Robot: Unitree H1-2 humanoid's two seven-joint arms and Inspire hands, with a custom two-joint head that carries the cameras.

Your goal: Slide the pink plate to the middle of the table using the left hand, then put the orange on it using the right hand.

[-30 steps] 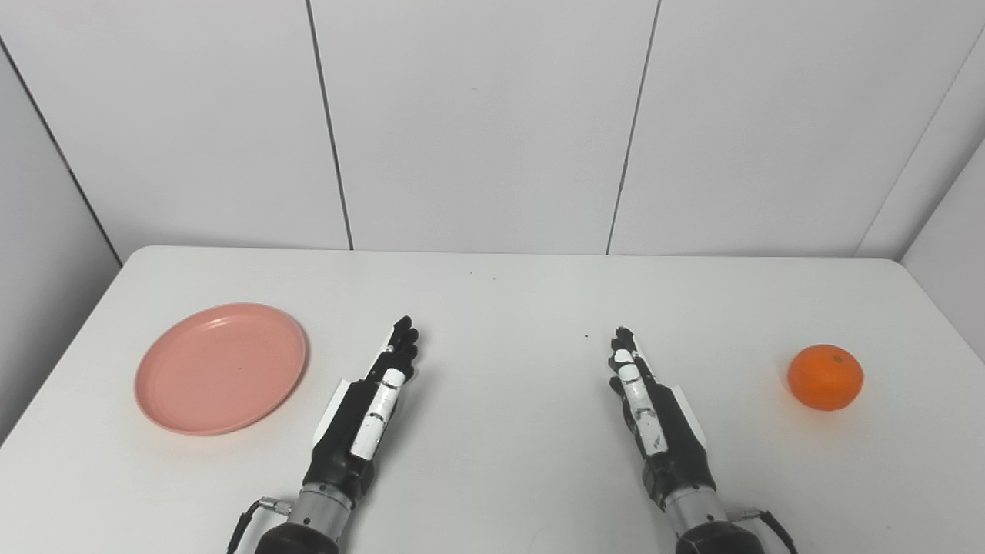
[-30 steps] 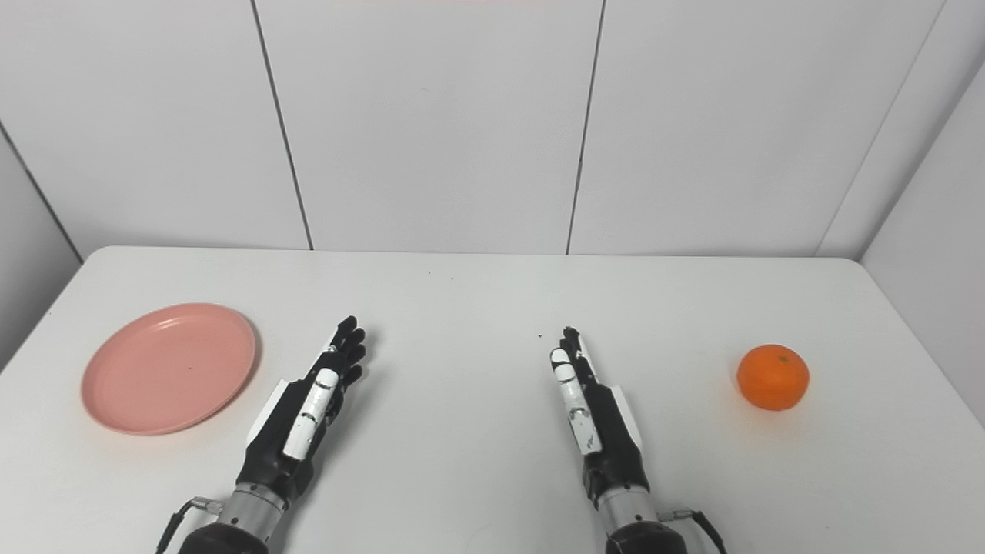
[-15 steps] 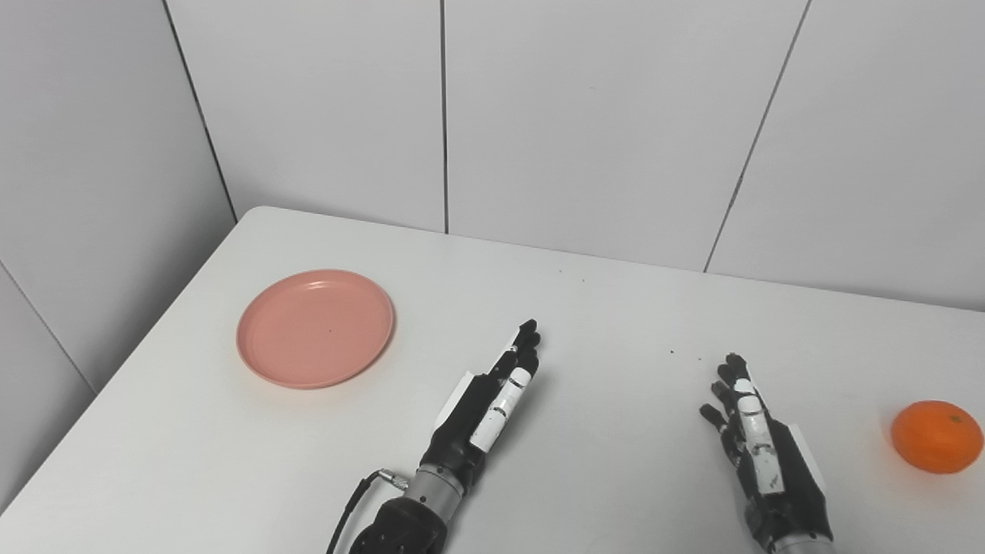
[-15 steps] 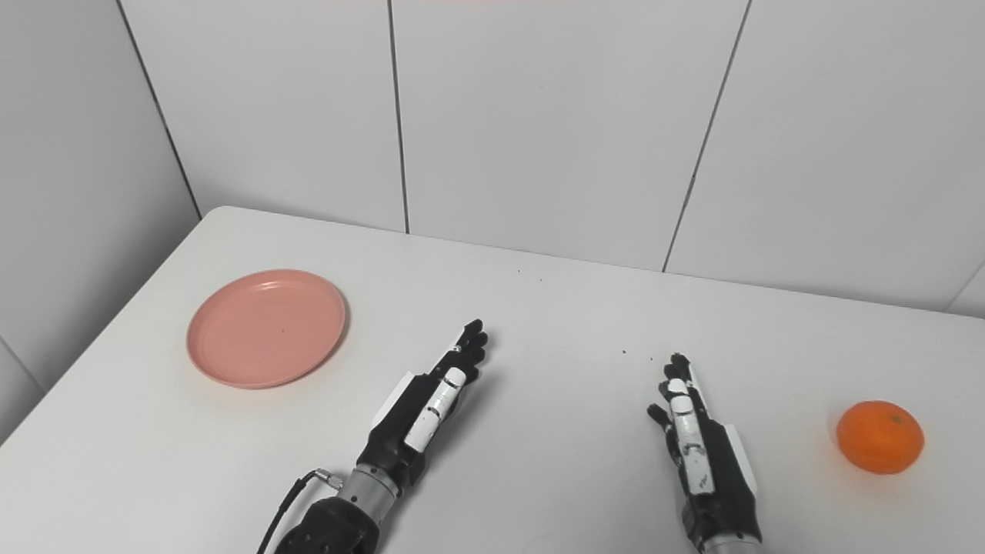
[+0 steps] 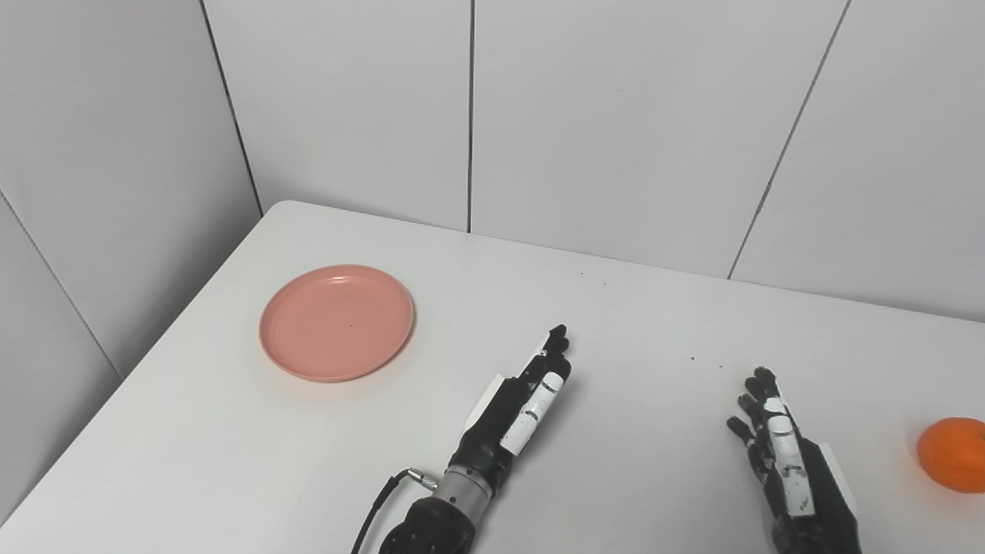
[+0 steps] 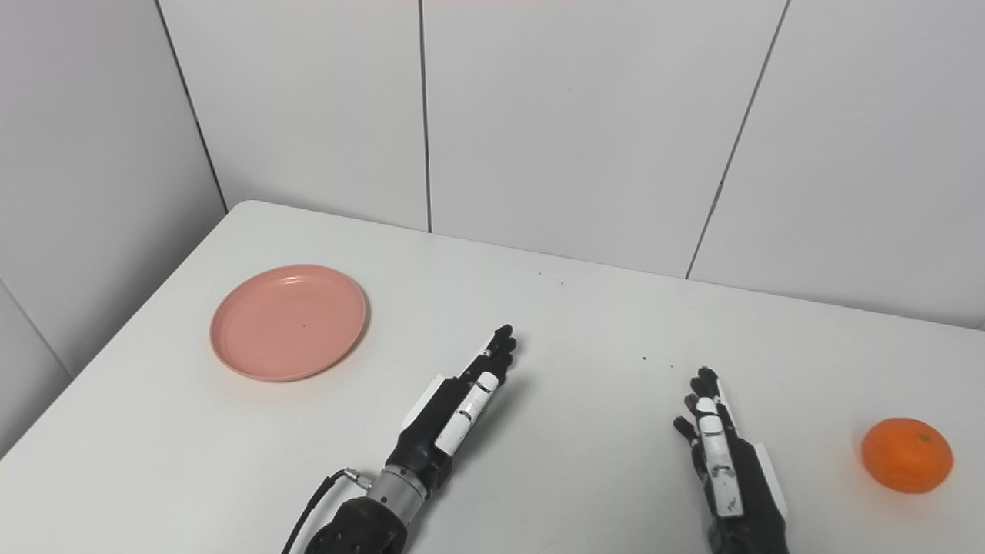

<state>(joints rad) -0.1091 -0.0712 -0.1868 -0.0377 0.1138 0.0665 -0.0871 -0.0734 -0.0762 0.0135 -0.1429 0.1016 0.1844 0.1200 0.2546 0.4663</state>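
Visibility limits: in the left eye view the orange (image 5: 954, 454) is cut by the right picture edge; the right eye view shows it whole. The right arm is cut off at the bottom edge just behind the wrist in both views. The left forearm is cut at the bottom edge, with a cable (image 6: 317, 492) looping out beside the wrist. The palm sides of both hands face away from the cameras, so contact between palms and surface cannot be confirmed.

Left robot hand (image 6: 454, 408): fingers extended and held close together, pointing away from the robot and angled toward the right. It holds nothing. It appears to lie low over the desk (image 6: 585, 338), possibly resting on it edge-down. It is well apart from the pink plate (image 6: 288, 322).

Right robot hand (image 6: 719, 454): fingers extended and slightly spread, pointing away from the robot. It holds nothing. It lies near the orange without touching it; bare desk surface shows between them.

Pink plate: lies flat on the left part of the desk, near the left edge, beyond and to the left of the left robot hand. Nothing rests on it.

Orange: sits on the desk at the far right, to the right of the right robot hand.

A few small dark specks (image 6: 654, 360) mark the desk between the two hands.
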